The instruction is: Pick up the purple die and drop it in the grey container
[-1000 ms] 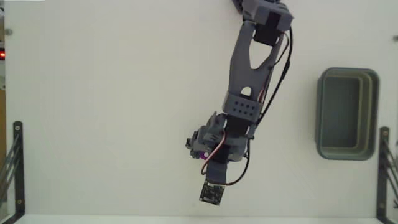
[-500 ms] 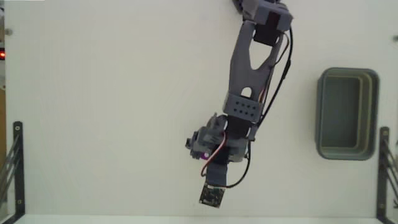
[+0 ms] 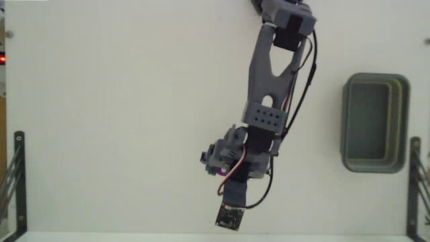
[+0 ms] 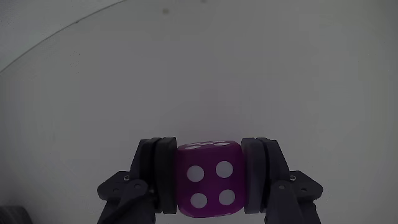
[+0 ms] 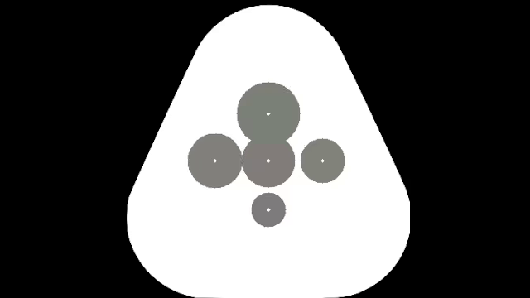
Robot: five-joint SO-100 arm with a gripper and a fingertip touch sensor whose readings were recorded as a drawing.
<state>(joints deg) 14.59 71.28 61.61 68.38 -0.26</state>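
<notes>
In the fixed view, the grey arm (image 3: 272, 81) reaches down from the top edge over the white counter (image 3: 107, 121). Its pincer (image 3: 220, 169) sits low in the picture, with only a sliver of the purple die (image 3: 221, 172) showing beneath the wrist parts. The small dark circuit board (image 3: 228, 216) at the end of the arm's wrist mount is likely the wrist camera. The grey container (image 3: 375, 123) stands well apart at the right side of this view, open side up and empty as far as can be seen, so the die has a long sideways carry ahead of it.

In the wrist view, the pincer (image 4: 208, 180) is clenched on the purple die (image 4: 208, 180): a dark finger (image 4: 158, 174) presses against each of two opposite faces, squarely, which should keep the cube from twisting out. The die is a bright magenta-purple cube with rounded edges; the face toward the camera shows four white pips, and the top face shows pale pips seen edge-on. Whether it has cleared the counter cannot be told here. The grip looks centred and secure enough for a lift.
</notes>
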